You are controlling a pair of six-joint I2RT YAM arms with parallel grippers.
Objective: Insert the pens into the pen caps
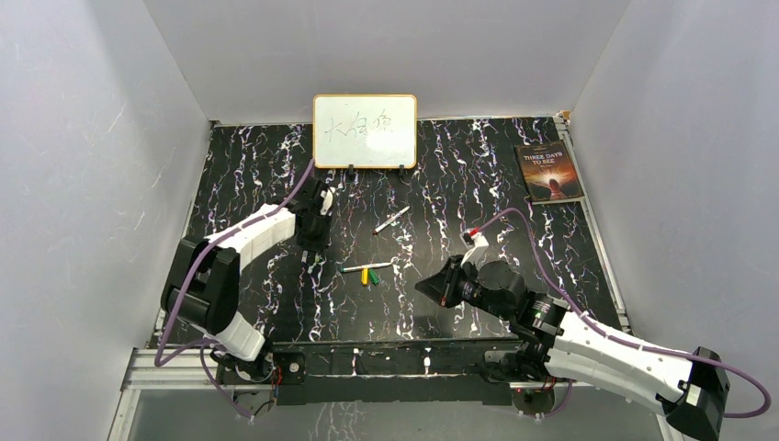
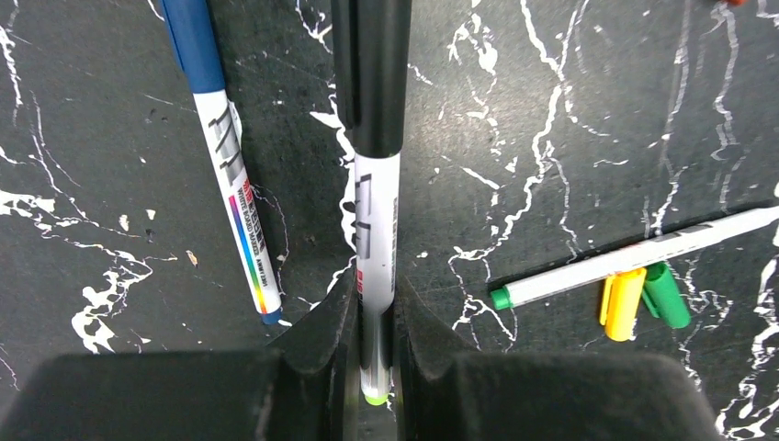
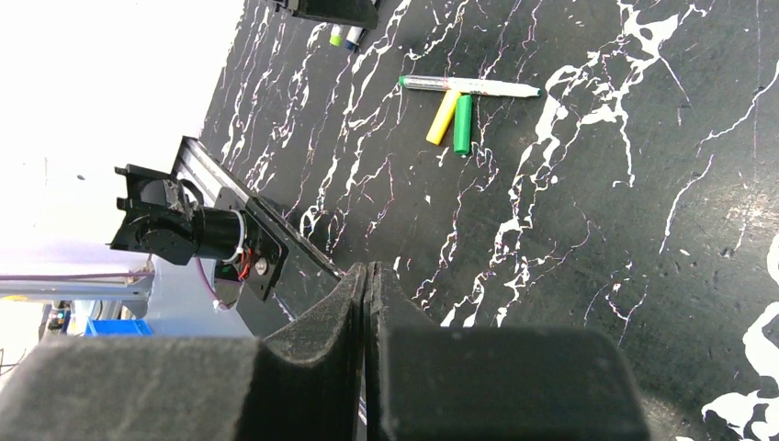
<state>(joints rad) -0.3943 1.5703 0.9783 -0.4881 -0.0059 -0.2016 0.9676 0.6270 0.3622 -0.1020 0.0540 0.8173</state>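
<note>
My left gripper is shut on a whitish pen. The pen's yellow-green end sits between the fingers, and a black cap is on its far end. A pen with a blue cap lies just to its left. A green-ended pen lies at the right, touching a loose yellow cap and a loose green cap. In the top view, the left gripper is mid-left and another pen lies further back. My right gripper is shut and empty, near the table's front.
A whiteboard stands at the back centre. A book lies at the back right. A small white and red object sits by the right arm's cable. The metal base rail runs along the near edge.
</note>
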